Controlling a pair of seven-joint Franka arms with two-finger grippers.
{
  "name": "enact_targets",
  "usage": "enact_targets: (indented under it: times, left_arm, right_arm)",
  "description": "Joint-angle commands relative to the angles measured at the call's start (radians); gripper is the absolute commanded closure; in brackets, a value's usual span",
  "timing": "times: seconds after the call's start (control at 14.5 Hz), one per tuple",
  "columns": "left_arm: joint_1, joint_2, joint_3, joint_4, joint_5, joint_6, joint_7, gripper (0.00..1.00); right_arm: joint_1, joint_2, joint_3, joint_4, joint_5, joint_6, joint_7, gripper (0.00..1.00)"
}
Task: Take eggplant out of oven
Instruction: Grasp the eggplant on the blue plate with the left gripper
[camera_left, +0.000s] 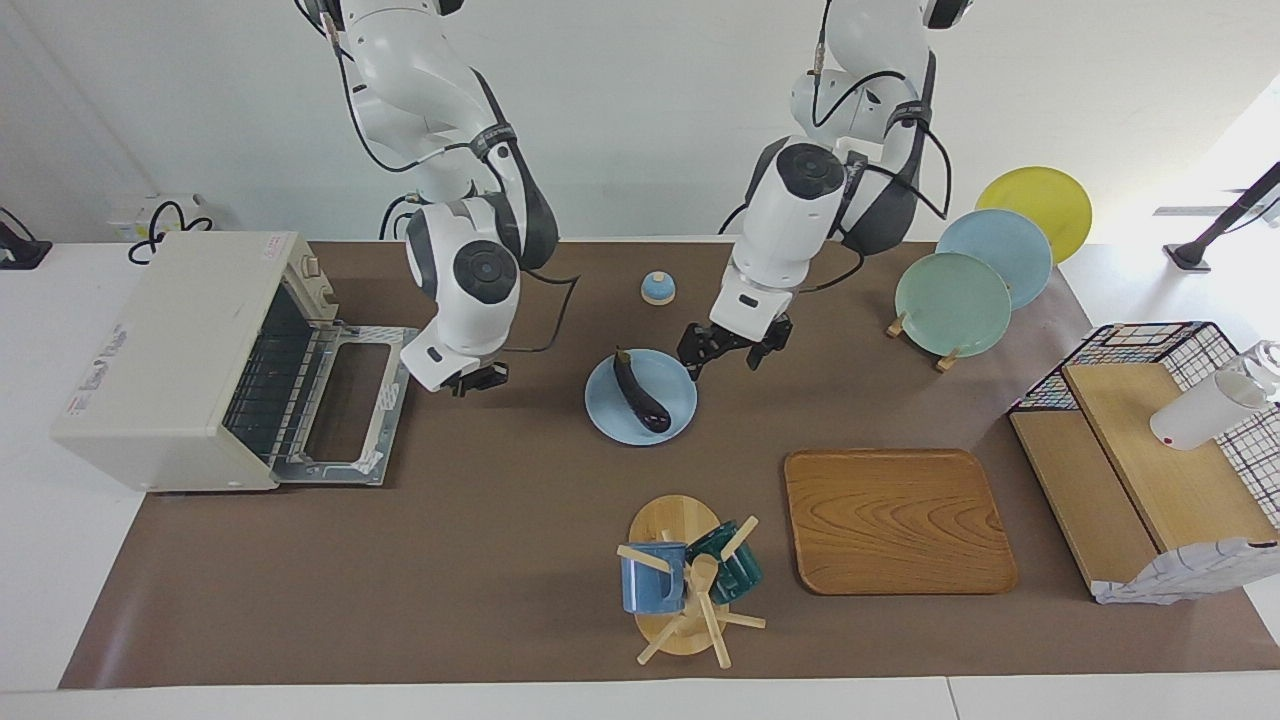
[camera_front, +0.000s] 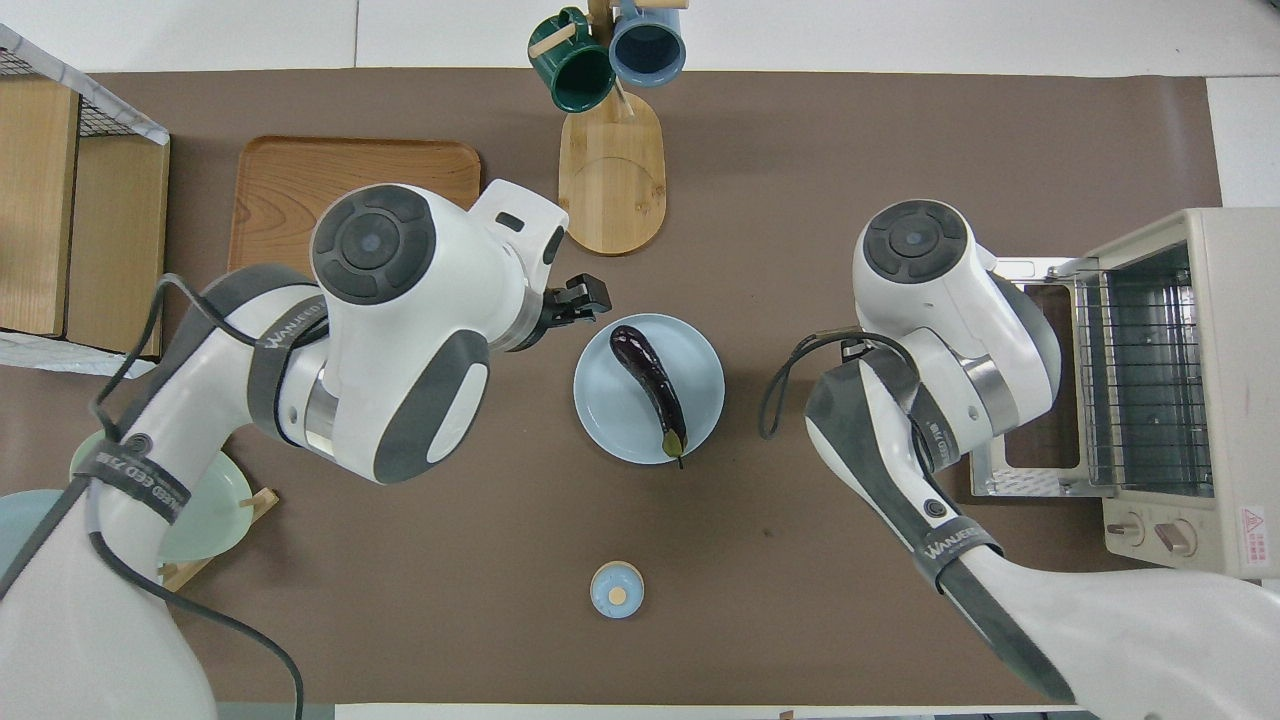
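Note:
The dark purple eggplant (camera_left: 640, 392) lies on a light blue plate (camera_left: 612, 420) in the middle of the table, its stem end pointing toward the robots; it also shows in the overhead view (camera_front: 650, 383) on the plate (camera_front: 615, 425). The cream-white oven (camera_left: 160, 340) stands at the right arm's end of the table with its door (camera_left: 345, 405) dropped open and only the bare wire rack (camera_front: 1140, 380) showing inside. My left gripper (camera_left: 727, 358) hangs open and empty just beside the plate (camera_front: 578, 300). My right gripper (camera_left: 478, 378) hovers in front of the open oven door.
A wooden tray (camera_left: 895, 520) and a mug tree (camera_left: 685, 580) with two mugs lie farther from the robots than the plate. A small blue lid (camera_left: 658, 288) sits nearer the robots. A plate rack (camera_left: 950, 300) and a wire basket with wooden boards (camera_left: 1150, 450) stand at the left arm's end.

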Motion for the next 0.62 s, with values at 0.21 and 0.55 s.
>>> enact_targets:
  times: [0.21, 0.55]
  left_arm:
    - [-0.133, 0.116, 0.018, -0.051, 0.001, 0.195, -0.173, 0.0]
    - [-0.188, 0.182, 0.021, -0.057, 0.011, 0.253, -0.291, 0.0]
  right_arm:
    - [-0.105, -0.058, 0.013, -0.173, -0.067, 0.168, -0.071, 0.92]
    - [-0.133, -0.058, 0.011, -0.181, -0.073, 0.184, -0.109, 0.91]
